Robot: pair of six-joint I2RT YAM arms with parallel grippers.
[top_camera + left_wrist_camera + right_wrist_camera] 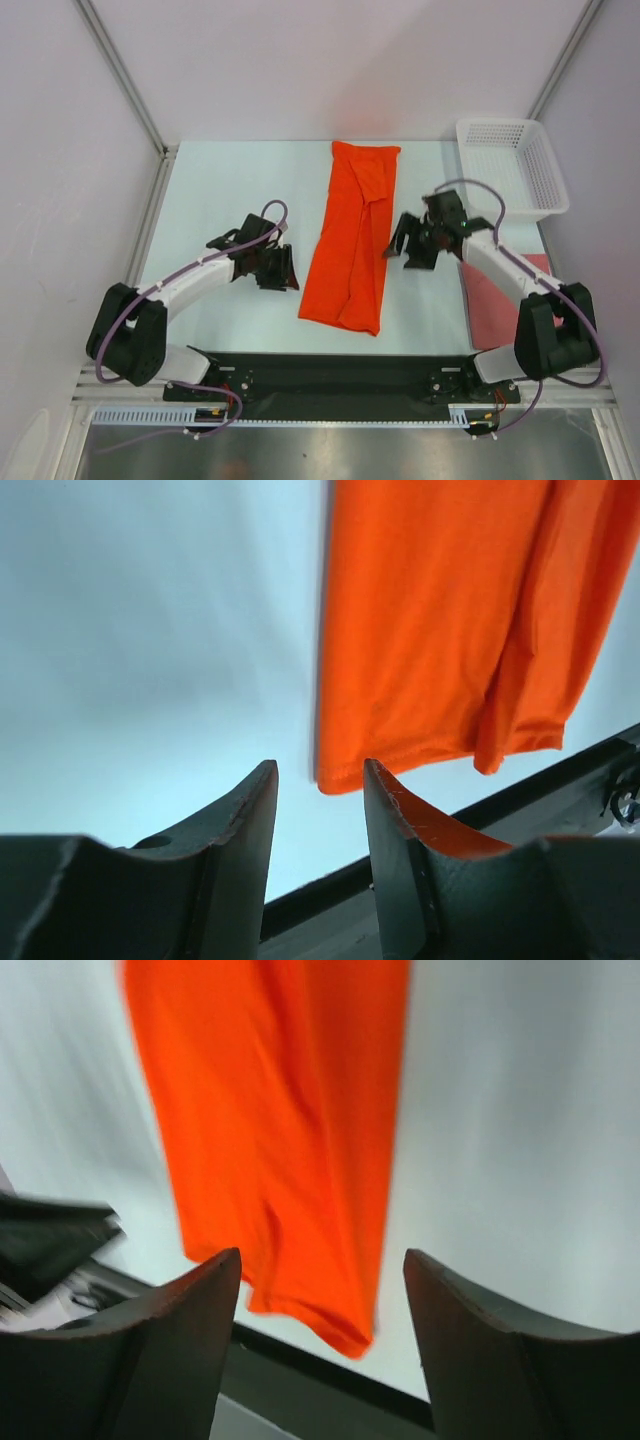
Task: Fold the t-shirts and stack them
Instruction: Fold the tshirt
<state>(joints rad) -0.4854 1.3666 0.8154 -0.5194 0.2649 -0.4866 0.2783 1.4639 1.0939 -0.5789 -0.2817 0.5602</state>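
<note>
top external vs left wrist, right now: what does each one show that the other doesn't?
Top external only: the full length of the orange shirt, folded into a long strip; the brick-red shirt, partly hidden by the right arm; the white basket at the far right; the right gripper, open beside the strip.
Left wrist only: a close-up of the left gripper, its fingers apart with nothing between them, pointing at the orange shirt's hem corner.
Both: the orange shirt, the table, the left gripper.

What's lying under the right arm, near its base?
A dull red shirt lies on the table there. The right arm covers its middle, so its fold and full outline cannot be seen.
</note>
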